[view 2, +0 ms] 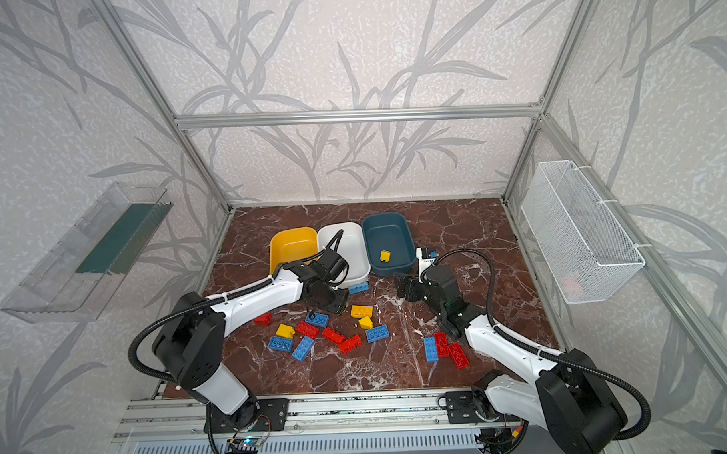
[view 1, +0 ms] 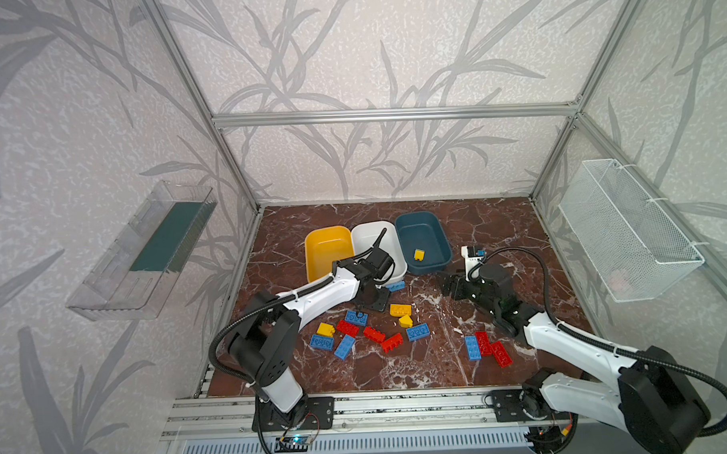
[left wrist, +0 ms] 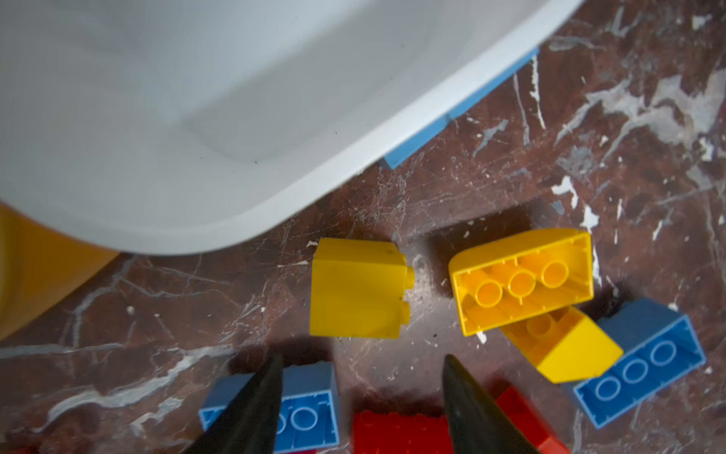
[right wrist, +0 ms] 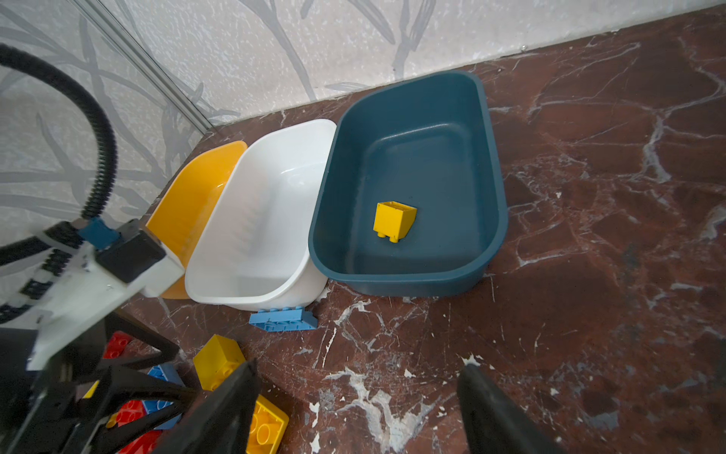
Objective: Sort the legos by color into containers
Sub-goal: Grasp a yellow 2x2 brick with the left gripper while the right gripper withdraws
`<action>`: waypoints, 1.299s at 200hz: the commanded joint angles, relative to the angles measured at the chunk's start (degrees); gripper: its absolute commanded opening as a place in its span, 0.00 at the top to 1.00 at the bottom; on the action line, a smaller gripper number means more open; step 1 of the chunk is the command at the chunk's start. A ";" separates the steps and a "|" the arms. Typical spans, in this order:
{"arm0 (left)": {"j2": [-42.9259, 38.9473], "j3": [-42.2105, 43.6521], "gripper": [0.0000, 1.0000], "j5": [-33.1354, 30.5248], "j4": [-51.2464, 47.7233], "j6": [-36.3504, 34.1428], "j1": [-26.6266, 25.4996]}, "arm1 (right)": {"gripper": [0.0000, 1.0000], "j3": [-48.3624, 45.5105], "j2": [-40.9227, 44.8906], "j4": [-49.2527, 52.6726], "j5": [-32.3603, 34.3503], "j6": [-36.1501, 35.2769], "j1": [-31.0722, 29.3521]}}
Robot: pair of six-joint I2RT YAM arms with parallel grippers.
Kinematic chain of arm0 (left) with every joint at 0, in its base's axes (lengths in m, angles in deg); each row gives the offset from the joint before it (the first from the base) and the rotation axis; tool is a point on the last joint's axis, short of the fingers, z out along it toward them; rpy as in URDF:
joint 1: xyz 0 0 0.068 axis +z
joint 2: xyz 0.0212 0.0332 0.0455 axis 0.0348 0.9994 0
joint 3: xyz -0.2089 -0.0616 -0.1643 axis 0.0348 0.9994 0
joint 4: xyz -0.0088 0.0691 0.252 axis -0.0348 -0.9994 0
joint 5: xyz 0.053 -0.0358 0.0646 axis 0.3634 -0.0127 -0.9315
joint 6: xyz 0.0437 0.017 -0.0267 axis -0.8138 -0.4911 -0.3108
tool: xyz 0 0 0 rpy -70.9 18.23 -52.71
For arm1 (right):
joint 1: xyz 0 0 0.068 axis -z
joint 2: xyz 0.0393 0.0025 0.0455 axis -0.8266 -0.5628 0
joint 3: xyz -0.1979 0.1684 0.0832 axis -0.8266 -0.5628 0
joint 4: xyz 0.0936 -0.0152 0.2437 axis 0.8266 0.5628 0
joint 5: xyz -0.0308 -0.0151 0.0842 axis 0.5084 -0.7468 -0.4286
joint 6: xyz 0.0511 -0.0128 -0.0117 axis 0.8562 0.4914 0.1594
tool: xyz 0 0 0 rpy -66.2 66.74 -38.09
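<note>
Furthest left, the yellow tub (view 1: 327, 250) looks bare where I can see it; the white tub (view 1: 374, 238) touching it is bare too, with a blue brick (right wrist: 283, 320) on the desk (view 1: 400, 372) tight against its near wall. My left claw (left wrist: 363, 361) hangs over the main scatter of bricks (view 1: 369, 331) in front of those two tubs; its jaws stand apart with nothing between them, and I cannot see them touching anything. Just ahead of its tips a small yellow cube (left wrist: 359, 291) lies on its side, studs towards an upturned yellow brick (left wrist: 520, 281). I judge these hollow plastic pieces light and rigid, with smooth walls that could squirt out of a skewed pinch; I would take the cube across two flat sides, low down, keeping off the studs; the sloped yellow piece (left wrist: 565, 350) beside it offers a poorer hold. Further right, the teal tub (right wrist: 412, 283) touches the white one and holds a single yellow brick (right wrist: 394, 220). My right claw (right wrist: 359, 377) hovers well above bare desk in front of that tub, jaws spread wide, empty, touching nothing. Right again, a blue brick and two red ones (view 1: 484, 348) lie side by side near that arm, well apart from the main scatter.
</note>
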 commanded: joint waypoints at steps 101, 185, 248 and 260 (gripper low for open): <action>8.30 -5.13 0.55 -0.70 0.64 -0.03 -0.07 | 0.20 -0.65 -1.00 -2.43 -0.02 0.98 0.23; 4.68 -5.77 0.69 -0.47 -1.12 0.85 -0.08 | 0.20 -0.45 -2.12 -2.61 -0.27 1.55 0.25; -0.59 -11.80 0.70 -0.79 -5.02 0.58 -0.13 | 0.20 -0.40 -3.26 -2.48 0.25 2.72 0.26; 0.14 -14.93 0.70 -1.05 -6.56 -0.71 -0.10 | 0.20 -0.70 -3.25 -2.77 1.02 3.23 0.24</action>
